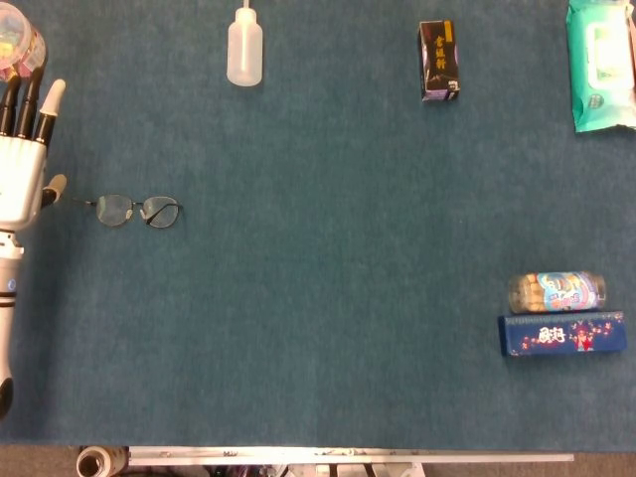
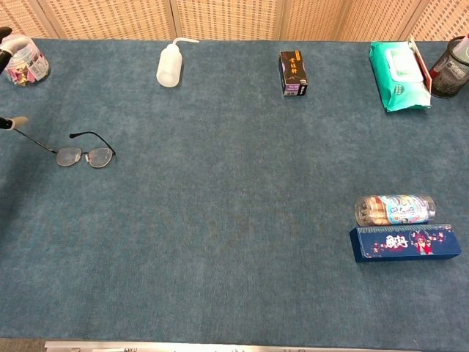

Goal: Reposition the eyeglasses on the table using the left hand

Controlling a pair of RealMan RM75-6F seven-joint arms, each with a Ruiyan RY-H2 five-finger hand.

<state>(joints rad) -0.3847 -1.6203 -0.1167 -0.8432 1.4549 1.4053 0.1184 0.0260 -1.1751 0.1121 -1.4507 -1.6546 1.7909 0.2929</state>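
Setting: a worktop (image 1: 318, 298) covered in blue-green carpet-like cloth, seen from above and from the robot's chest.
Left hand: the white robot left hand (image 1: 20, 169) with dark fingers (image 1: 28, 94) lies at the far left edge, palm down, fingers stretched straight and apart, holding nothing; only its fingertips show in the chest view.
Eyeglasses: thin dark wire-rimmed eyeglasses (image 1: 129, 210) rest on the cloth just right of the left hand; the tip of one temple arm reaches close to the thumb, and I cannot tell whether they touch.
Right hand: not seen in either view.
Back row: a translucent white squeeze bottle (image 1: 244, 47) with a nozzle, a small black box (image 1: 438, 62) with gold lettering, and a teal packet of wet wipes (image 1: 600, 62).
Left corner: a clear jar (image 2: 27, 61) of colourful pieces.
Right side: a clear tube of snacks (image 1: 556, 291) lying just behind a long dark blue box (image 1: 562, 334).
Far right corner: a dark cup (image 2: 449, 70), partly cut off.
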